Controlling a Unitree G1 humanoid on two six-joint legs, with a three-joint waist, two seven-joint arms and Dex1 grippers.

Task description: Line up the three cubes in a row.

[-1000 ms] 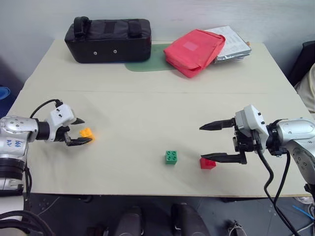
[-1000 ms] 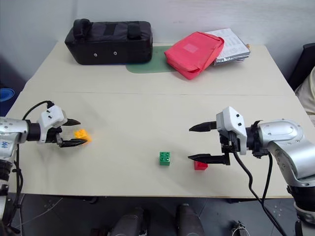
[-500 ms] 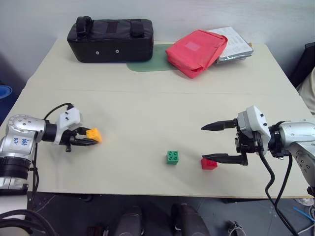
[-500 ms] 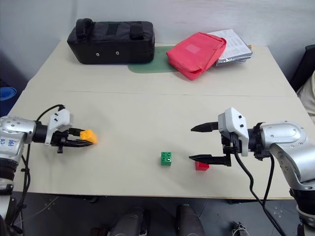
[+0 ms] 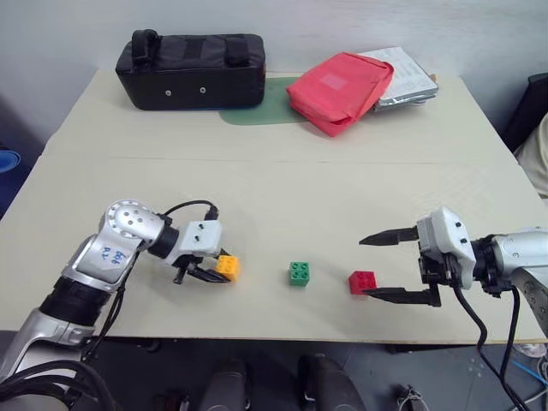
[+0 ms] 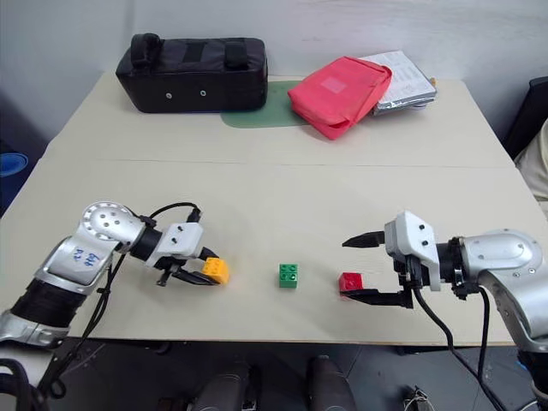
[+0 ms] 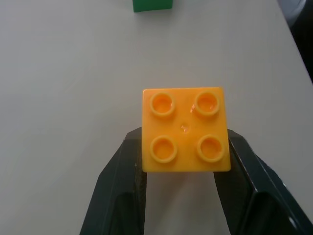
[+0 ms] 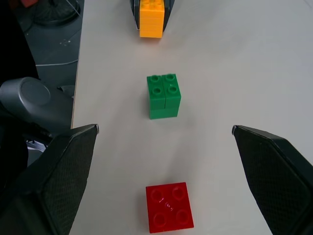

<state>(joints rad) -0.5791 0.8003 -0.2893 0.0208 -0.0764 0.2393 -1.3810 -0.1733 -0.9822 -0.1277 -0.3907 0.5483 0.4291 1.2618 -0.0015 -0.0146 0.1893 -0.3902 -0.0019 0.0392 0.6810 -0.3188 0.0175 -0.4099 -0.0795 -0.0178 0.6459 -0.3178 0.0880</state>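
My left gripper is shut on the orange-yellow cube, studs up, and holds it low over the table left of the green cube; whether it touches the table I cannot tell. In the left wrist view both fingers press the orange-yellow cube's sides. The green cube stands on the table near the front edge. To its right lies the red cube. My right gripper is open, its fingers spread wide just right of the red cube, which lies untouched between them in the right wrist view.
At the table's back stand a black bag, a red pouch on a green mat, and a silvery packet with papers. The table's front edge runs close in front of the cubes.
My left gripper shut on the orange-yellow cube and carried it to the right, close to the green cube. My right gripper drew back slightly to the right, still open.
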